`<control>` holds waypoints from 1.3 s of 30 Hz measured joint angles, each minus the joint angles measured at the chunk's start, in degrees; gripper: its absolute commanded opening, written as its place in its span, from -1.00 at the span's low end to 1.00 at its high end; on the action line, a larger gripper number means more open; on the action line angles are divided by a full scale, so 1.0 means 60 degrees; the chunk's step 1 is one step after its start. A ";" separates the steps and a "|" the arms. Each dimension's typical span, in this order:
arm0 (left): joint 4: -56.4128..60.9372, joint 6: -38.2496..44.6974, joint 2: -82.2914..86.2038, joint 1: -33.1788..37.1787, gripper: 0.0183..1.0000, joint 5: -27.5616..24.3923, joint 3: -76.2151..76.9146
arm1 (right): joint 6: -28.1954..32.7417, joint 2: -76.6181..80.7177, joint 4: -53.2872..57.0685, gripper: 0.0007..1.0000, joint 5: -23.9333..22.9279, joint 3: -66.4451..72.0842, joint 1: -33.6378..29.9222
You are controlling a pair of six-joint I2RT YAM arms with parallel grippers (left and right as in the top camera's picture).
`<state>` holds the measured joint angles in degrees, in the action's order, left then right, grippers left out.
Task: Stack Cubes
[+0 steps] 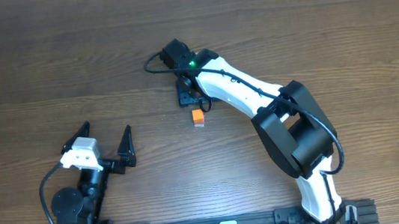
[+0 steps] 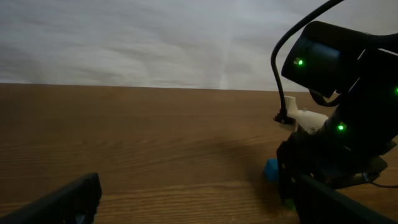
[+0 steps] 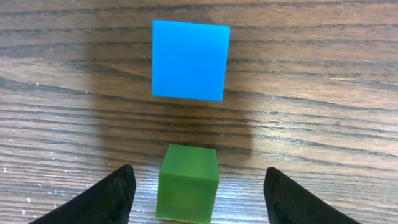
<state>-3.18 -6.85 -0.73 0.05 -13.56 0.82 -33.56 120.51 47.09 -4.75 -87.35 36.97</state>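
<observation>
My right hand (image 3: pixel 199 173) is over the green cube (image 3: pixel 188 185), fingers spread wide, one on either side, neither touching it. That arm is stretched long from its base, wrist pointing down. The blue cube (image 3: pixel 189 60) lies just beyond the green cube, with a gap between them. The orange cube (image 1: pixel 198 118) sits near the green cube, on the side towards my bases. My left hand (image 1: pixel 105 140) is well away from the green cube, arm folded back, fingers spread, holding nothing. Brown wood-grain worktop (image 1: pixel 27 56), pale wall (image 2: pixel 124 37) behind.
</observation>
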 measured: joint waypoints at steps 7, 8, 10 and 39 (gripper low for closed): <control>0.0000 0.0000 0.0000 0.0000 1.00 0.0004 0.0000 | 0.0062 0.0076 -0.0047 0.20 0.0004 0.0000 0.0025; 0.0000 0.0000 0.0000 0.0000 1.00 0.0000 0.0000 | 0.0066 0.0113 -0.0066 0.18 0.0004 0.0000 0.0040; 0.0000 0.0000 0.0000 0.0000 1.00 0.0004 0.0000 | 0.0073 0.0160 -0.0113 0.16 0.0004 0.0000 0.0073; 0.0000 0.0000 0.0000 0.0000 1.00 0.0004 0.0000 | 0.0095 0.0178 -0.0219 -0.68 0.0000 -0.0033 0.0160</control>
<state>-3.18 -6.85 -0.73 0.05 -13.54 0.82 -32.99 121.58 45.78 -4.75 -87.55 37.93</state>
